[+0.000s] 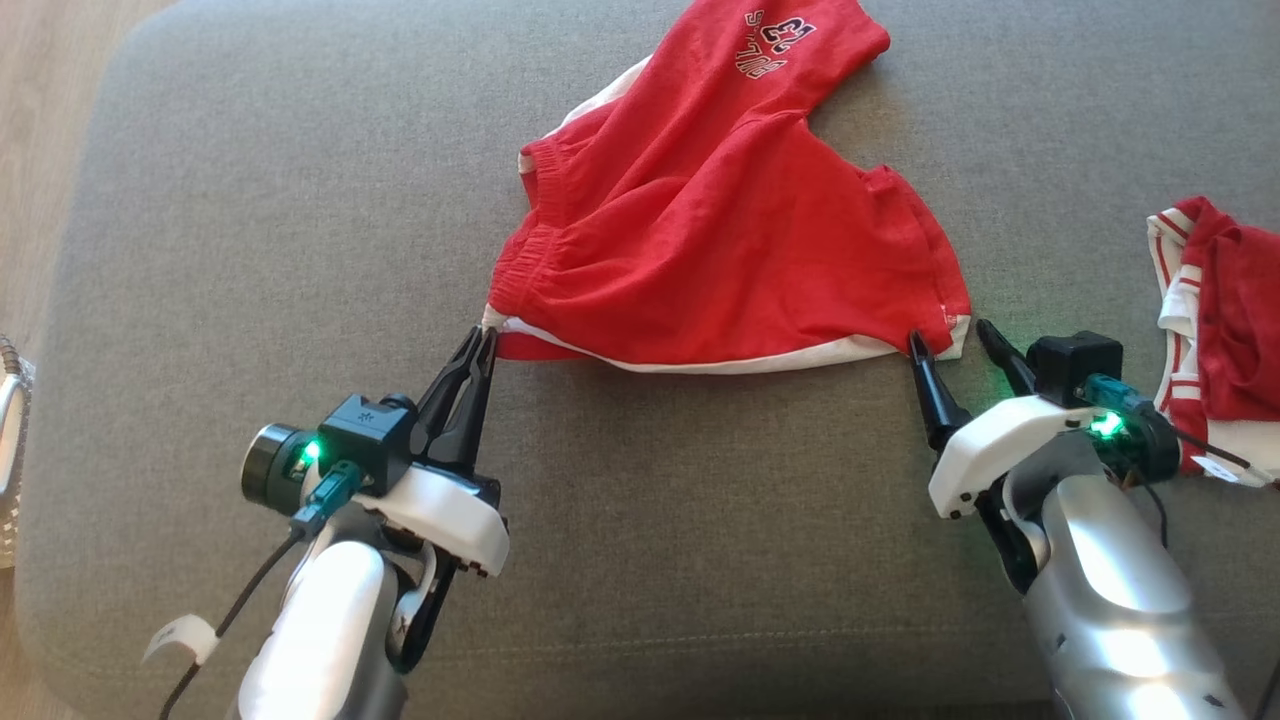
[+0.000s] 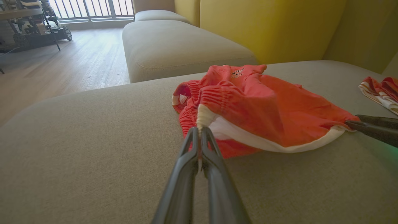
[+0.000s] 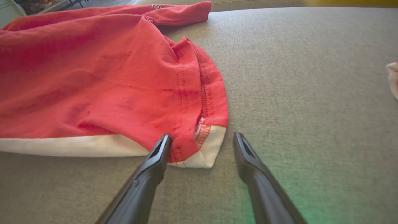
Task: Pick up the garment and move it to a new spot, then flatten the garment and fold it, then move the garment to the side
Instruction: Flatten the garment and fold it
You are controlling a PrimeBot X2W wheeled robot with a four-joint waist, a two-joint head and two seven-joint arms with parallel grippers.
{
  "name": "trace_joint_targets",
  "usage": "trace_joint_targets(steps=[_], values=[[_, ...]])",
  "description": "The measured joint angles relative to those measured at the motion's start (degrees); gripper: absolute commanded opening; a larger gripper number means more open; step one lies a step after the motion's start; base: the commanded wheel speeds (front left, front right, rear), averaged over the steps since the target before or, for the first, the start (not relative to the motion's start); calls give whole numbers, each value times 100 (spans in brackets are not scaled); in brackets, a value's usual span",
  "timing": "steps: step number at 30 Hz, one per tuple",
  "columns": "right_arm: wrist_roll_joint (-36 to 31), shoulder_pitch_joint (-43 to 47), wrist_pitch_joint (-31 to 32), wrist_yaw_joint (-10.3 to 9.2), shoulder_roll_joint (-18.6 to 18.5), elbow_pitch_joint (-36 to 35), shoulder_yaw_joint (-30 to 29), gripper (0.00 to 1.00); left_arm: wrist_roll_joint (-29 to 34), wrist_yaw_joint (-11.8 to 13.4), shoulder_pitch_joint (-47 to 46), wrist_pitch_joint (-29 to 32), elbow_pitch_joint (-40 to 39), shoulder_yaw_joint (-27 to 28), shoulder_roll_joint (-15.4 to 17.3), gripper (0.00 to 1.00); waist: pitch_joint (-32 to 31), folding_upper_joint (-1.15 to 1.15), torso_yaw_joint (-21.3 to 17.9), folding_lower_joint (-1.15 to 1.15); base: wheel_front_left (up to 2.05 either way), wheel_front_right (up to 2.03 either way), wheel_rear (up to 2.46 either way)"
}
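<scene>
L pincer (image 1: 484, 338) (image 2: 199, 129) is pressed together on the left end of the white hem (image 1: 740, 362) of the red shorts (image 1: 720, 220) (image 2: 264, 102) (image 3: 93, 77), at the corner by the gathered waistband; fabric there is pulled up into a small peak betw. the dark fingers; R pincer (image 1: 950, 335) (image 3: 202, 137) stands spread w/ nothing pinched, straddling the right hem corner; its left fingertip (image 3: 166, 140) touches the hem edge, the other tip rests on cushion just beside the corner.

Shorts lie rumpled on the grey sofa cushion (image 1: 250, 250), mid-to-far part of it in head view; white hem runs as the near edge betw. the two pincers, slightly bowed; one leg w/ a printed logo (image 1: 770, 40) points to the far edge of the cushion.

Room: a broad stretch of grey fabric lies left of the shorts up to the cushion's rounded left edge, w/ wood floor (image 1: 40, 100) beyond; a wide band of cushion also runs in front of the hem, around both forearms; right side is tighter, since a second red-and-white garment (image 1: 1220, 330) (image 2: 379, 90) sits near the R pincer, apart from the shorts; yellow backrest (image 2: 264, 28) rises behind the far edge.
</scene>
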Motion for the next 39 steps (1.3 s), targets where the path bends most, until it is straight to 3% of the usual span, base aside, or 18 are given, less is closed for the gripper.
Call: trace_joint_targets(steps=[4, 12, 20, 32, 39], values=[[-571, -101, 0, 0, 0, 67, -201, 100, 2, -46, -1, 0, -1, 53, -24, 0, 2, 0, 10, 0, 0, 0, 0], [-776, -103, -40, 1, -2, -79, -32, 100, 51, -49, 0, 0, 11, 149, -49, 0, -34, 0, -35, 0, 0, 0, 0], [-1294, -187, 180, 1, -7, 161, -299, 100, 102, -118, -1, 0, 22, 158, -78, 0, -9, 0, -25, 0, 0, 0, 0], [-2161, -855, 370, 2, -107, 597, -953, 100, 155, -152, -2, 0, 22, 200, -74, 0, 86, 0, 176, 0, 0, 0, 0], [-2267, -900, 141, 1, -96, 669, -1356, 100, 160, -152, 12, 0, 77, 294, -74, 0, -77, 0, 122, 0, 0, 0, 0]])
